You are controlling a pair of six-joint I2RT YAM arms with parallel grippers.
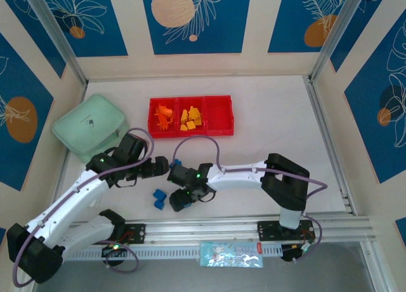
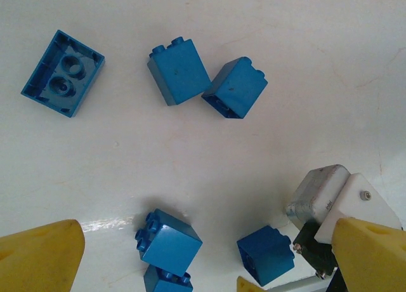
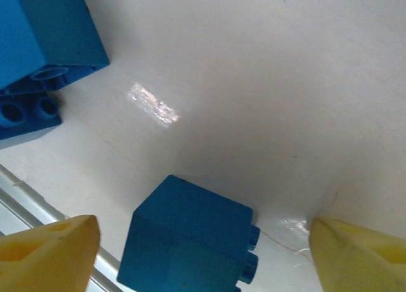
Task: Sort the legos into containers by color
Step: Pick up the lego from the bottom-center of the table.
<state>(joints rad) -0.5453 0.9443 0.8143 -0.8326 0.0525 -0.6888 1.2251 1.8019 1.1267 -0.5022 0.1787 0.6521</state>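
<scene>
Several blue legos lie loose on the white table: a flat one upside down (image 2: 63, 73), two cubes side by side (image 2: 179, 70) and a stacked pair (image 2: 166, 241). My right gripper (image 3: 203, 235) stands open astride one blue lego (image 3: 190, 241), with a gap to each yellow finger (image 3: 47, 254). Seen from above, this gripper (image 1: 179, 200) is low near the table's front edge. My left gripper (image 2: 206, 241) hangs open above the blue pile with nothing between its fingers (image 2: 41, 257). The red containers (image 1: 219, 132) hold orange legos (image 1: 163, 117) on the left and yellow legos (image 1: 190, 117) in the middle.
A mint green case (image 1: 89, 127) lies left of the tray, close behind my left arm. The metal rail (image 1: 222, 228) runs along the front edge just below the blue lego (image 1: 158, 199). The two grippers are close together; the right one's body (image 2: 320, 200) shows in the left wrist view.
</scene>
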